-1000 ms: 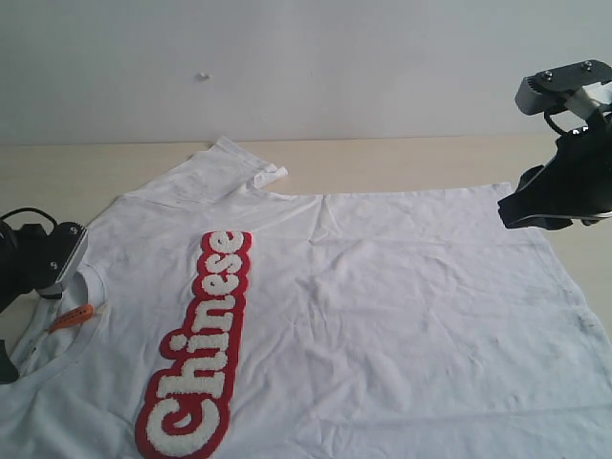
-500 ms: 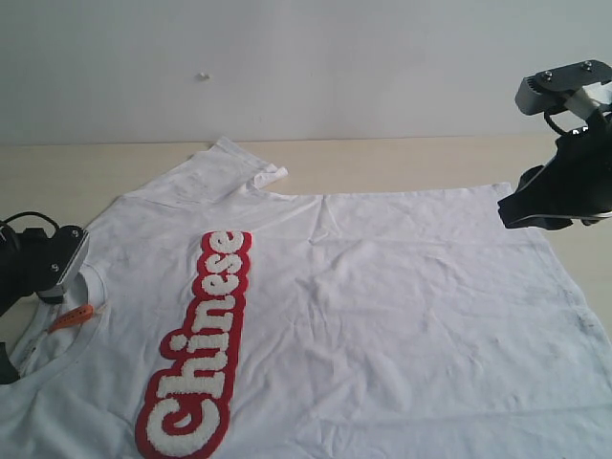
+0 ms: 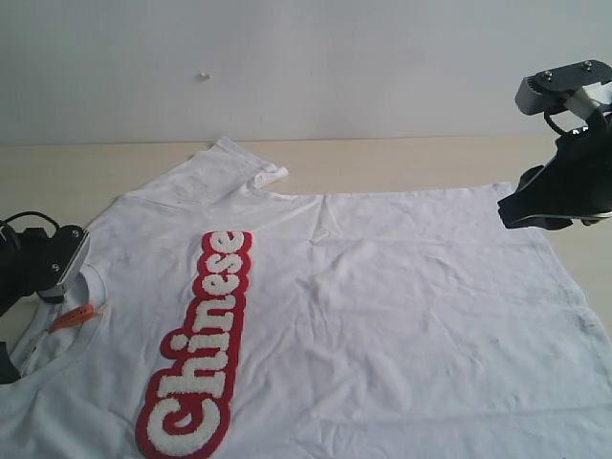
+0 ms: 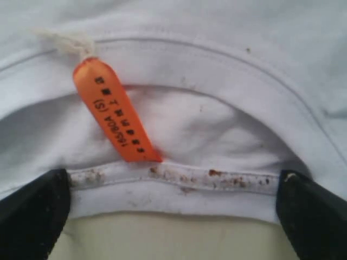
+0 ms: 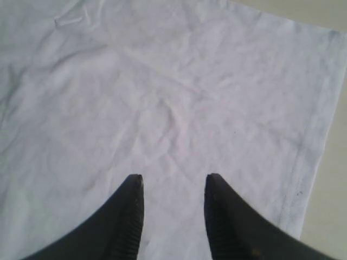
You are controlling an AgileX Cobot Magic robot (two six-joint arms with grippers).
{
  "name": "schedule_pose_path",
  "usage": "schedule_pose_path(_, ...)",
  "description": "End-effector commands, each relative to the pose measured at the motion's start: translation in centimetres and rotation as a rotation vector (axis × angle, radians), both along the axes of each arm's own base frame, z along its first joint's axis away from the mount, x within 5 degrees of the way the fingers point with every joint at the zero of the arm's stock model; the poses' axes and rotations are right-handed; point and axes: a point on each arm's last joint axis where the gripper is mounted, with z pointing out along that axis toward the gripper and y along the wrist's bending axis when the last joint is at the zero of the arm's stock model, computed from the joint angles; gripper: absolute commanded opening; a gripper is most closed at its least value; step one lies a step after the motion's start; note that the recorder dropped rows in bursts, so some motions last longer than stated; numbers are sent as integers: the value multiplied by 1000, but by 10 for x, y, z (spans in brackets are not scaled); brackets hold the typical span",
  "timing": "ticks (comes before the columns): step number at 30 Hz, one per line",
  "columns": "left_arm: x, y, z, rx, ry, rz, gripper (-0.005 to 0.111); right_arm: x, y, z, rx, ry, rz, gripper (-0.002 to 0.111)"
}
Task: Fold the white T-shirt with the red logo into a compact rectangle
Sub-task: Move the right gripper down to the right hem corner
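The white T-shirt (image 3: 382,316) lies spread flat on the table, neck to the left and hem to the right. Its red logo (image 3: 199,349) runs across the chest. My left gripper (image 3: 43,268) sits low at the collar (image 4: 179,187). It is open wide, one black finger (image 4: 32,214) at each end of the collar's stained back edge, beside the orange tag (image 4: 114,114). My right gripper (image 3: 540,206) hovers over the far hem corner. In the right wrist view it (image 5: 173,181) is open above bare fabric, with nothing between the fingers (image 5: 127,216).
The pale wooden table (image 3: 57,172) shows around the shirt, with a white wall behind. One sleeve (image 3: 234,167) points toward the wall. The hem edge (image 5: 320,119) runs beside my right gripper, with bare table (image 5: 333,206) beyond it.
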Motion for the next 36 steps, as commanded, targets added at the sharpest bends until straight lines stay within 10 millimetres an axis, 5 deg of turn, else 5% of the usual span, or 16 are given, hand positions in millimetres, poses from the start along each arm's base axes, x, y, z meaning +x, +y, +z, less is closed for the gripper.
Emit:
schedule_pose_path(1,1,0,-11,-2,-3,6,105,2,-2,3,-4,-15,-1,38)
schedule_pose_path(23,1,0,-11,-2,-3,6,105,2,-3,2,-18,-12,-6,38)
schedule_pose_path(28,1,0,-11,-2,-3,6,105,0,-8,1,-81,7,-9,63)
schedule_pose_path(36,1,0,-11,-2,-3,6,105,1,-8,2,-70,-5,-37,82)
